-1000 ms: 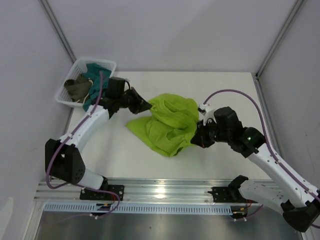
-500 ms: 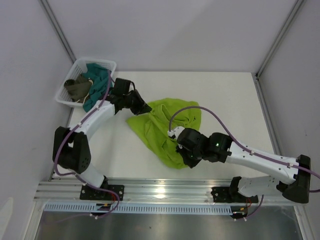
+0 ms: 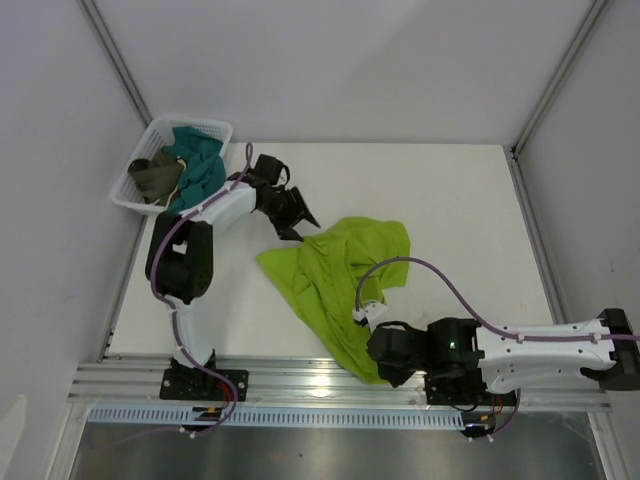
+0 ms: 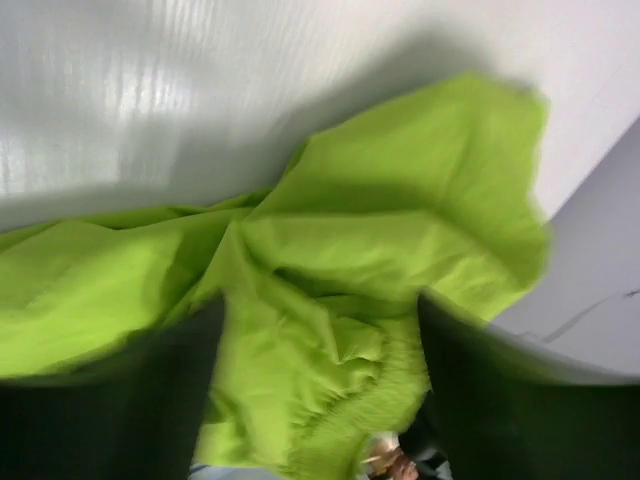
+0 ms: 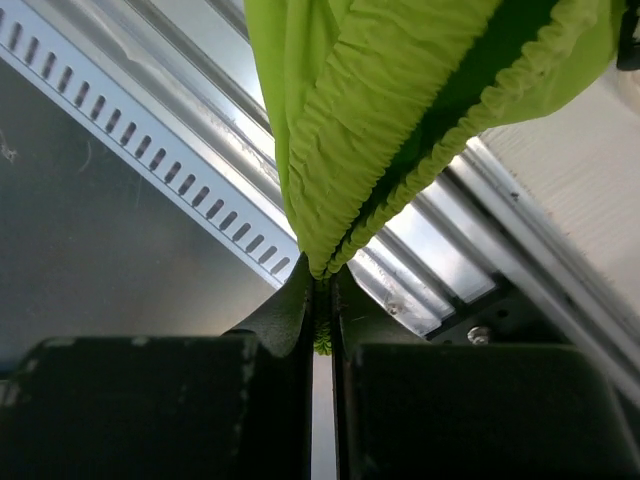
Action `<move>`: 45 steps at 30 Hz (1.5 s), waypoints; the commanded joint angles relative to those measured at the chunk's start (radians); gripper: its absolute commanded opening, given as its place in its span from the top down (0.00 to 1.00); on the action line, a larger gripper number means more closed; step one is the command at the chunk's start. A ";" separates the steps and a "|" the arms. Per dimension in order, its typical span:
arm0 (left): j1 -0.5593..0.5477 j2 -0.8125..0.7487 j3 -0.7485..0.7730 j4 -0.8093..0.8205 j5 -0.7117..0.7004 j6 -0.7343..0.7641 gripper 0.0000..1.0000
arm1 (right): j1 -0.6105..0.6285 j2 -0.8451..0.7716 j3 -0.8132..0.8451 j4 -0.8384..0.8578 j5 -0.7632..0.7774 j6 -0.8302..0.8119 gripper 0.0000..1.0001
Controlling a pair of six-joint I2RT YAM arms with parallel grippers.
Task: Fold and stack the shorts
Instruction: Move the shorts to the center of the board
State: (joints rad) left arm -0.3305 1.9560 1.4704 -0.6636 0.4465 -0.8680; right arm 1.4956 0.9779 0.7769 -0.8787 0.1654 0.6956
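The lime-green shorts lie crumpled and stretched from the middle of the table to its near edge. My right gripper is low at that near edge, shut on the elastic waistband; the right wrist view shows the gathered hem pinched between its jaws, over the metal rail. My left gripper stands open at the far left tip of the shorts. In the left wrist view the green cloth fills the space under its spread fingers, blurred, with nothing pinched.
A white basket at the far left corner holds a teal cloth and an olive-brown cloth. A metal rail runs along the table's near edge. Frame posts rise at the back corners.
The left gripper has opened and let go of the shorts. The right gripper, still shut on the waistband, has dragged the shorts towards the near edge.
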 commanded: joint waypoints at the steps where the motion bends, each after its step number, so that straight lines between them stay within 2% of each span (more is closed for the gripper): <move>1: 0.018 -0.034 0.123 -0.033 -0.023 0.034 0.10 | 0.043 0.036 -0.016 0.047 0.014 0.127 1.00; 2: 0.018 -0.037 0.155 -0.062 -0.023 0.035 0.02 | 0.057 0.051 -0.018 0.053 0.020 0.125 1.00; 3: 0.015 -0.039 0.172 -0.114 -0.023 0.046 0.01 | 0.061 0.073 -0.019 0.060 0.023 0.124 1.00; 5: 0.005 -0.042 0.270 -0.192 -0.040 0.060 0.01 | 0.064 0.085 -0.024 0.090 0.023 0.120 1.00; 11: -0.116 -0.039 0.516 -0.395 -0.170 0.128 0.01 | 0.066 0.068 -0.045 0.138 0.048 0.107 1.00; 17: -0.312 0.000 0.619 -0.539 -0.316 0.219 0.01 | 0.055 -0.022 -0.090 0.155 0.079 0.108 1.00; 20: -0.370 0.017 0.637 -0.609 -0.425 0.231 0.01 | 0.040 -0.034 -0.096 0.142 0.075 0.105 1.00; 24: -0.424 0.072 0.643 -0.657 -0.503 0.221 0.01 | 0.038 -0.042 -0.097 0.147 0.071 0.111 1.00; 29: -0.455 0.121 0.660 -0.688 -0.588 0.244 0.08 | 0.040 -0.036 -0.099 0.155 0.063 0.104 1.00; 31: -0.455 0.116 0.617 -0.668 -0.585 0.242 0.18 | 0.040 -0.036 -0.099 0.153 0.063 0.105 1.00; 33: -0.455 0.118 0.582 -0.643 -0.575 0.235 0.22 | 0.041 -0.041 -0.102 0.161 0.062 0.110 1.00; 39: -0.467 0.191 0.645 -0.614 -0.548 0.230 0.28 | 0.041 -0.036 -0.105 0.168 0.054 0.110 1.00; 45: -0.481 0.216 0.679 -0.627 -0.546 0.238 0.28 | 0.041 -0.012 -0.103 0.187 0.051 0.111 1.00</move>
State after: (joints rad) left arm -0.7986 2.1704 2.1025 -1.2930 -0.0994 -0.6453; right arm 1.5379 0.9577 0.6716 -0.7334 0.1947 0.7937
